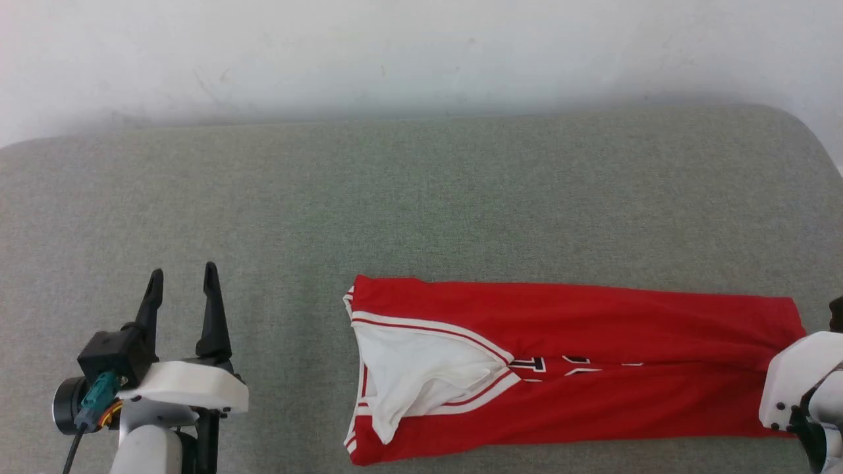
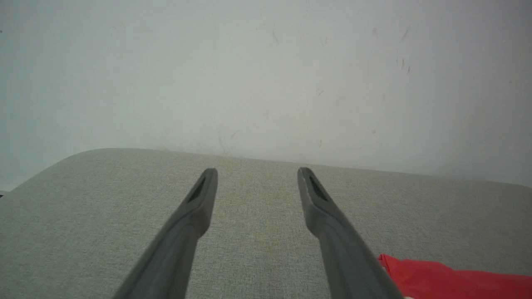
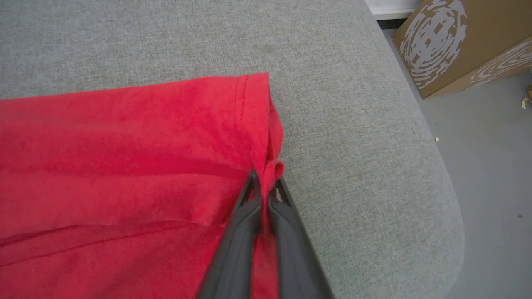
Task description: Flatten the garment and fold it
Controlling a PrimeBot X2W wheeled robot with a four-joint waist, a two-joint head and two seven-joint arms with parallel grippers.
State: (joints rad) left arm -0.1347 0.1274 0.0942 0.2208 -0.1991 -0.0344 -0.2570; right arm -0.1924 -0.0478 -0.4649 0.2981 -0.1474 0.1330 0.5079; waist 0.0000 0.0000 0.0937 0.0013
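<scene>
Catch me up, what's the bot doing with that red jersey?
The right claw is shut on the hem edge of the red sports jersey with white red-striped trim. The jersey lies as a long strip, seemingly folded lengthwise, on the grey fabric surface. The left claw stands open beyond the jersey's other end, not touching it.

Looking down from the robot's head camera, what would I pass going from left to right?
Open left claw → white sleeve of the red jersey → black lettering → right arm's pale casing.
</scene>
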